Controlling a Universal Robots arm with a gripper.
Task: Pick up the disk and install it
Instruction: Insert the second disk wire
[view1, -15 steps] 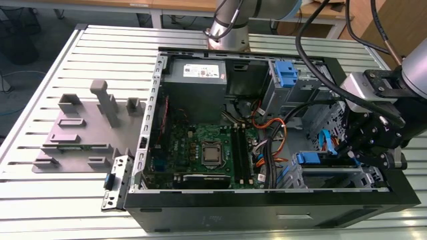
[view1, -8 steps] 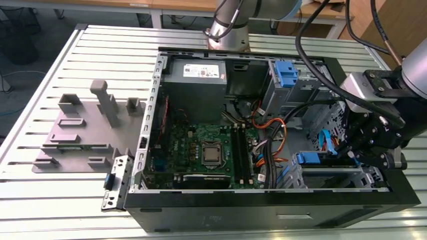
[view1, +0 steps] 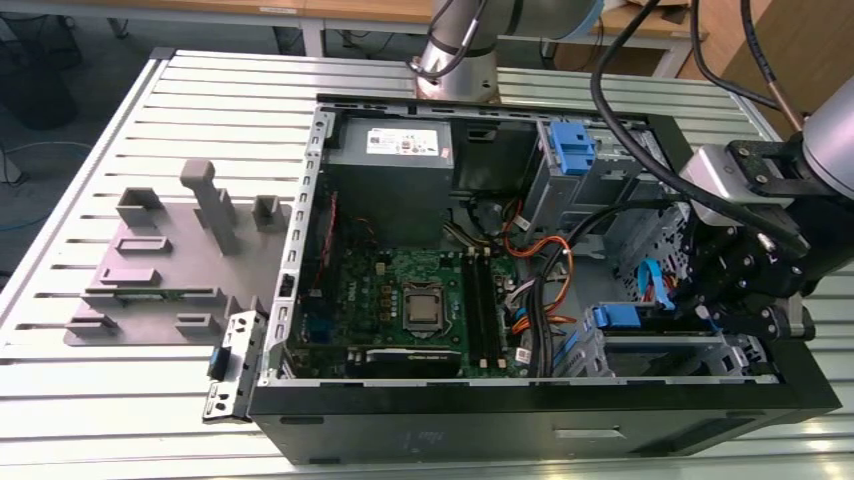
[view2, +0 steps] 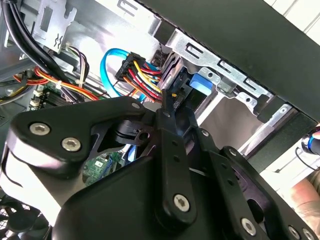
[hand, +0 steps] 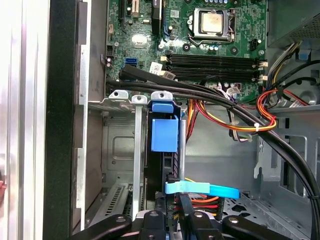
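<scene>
Inside the open computer case (view1: 534, 425) on my slatted worktop (view1: 200, 80), the disk (hand: 164, 135) sits on edge in the metal drive cage (hand: 120, 97), its blue handle facing the green motherboard (hand: 150, 42). The gripper (view2: 167, 102) hangs near the cage, fingers parted around the near end of the disk, just beside a flat blue cable (hand: 202, 190).
</scene>
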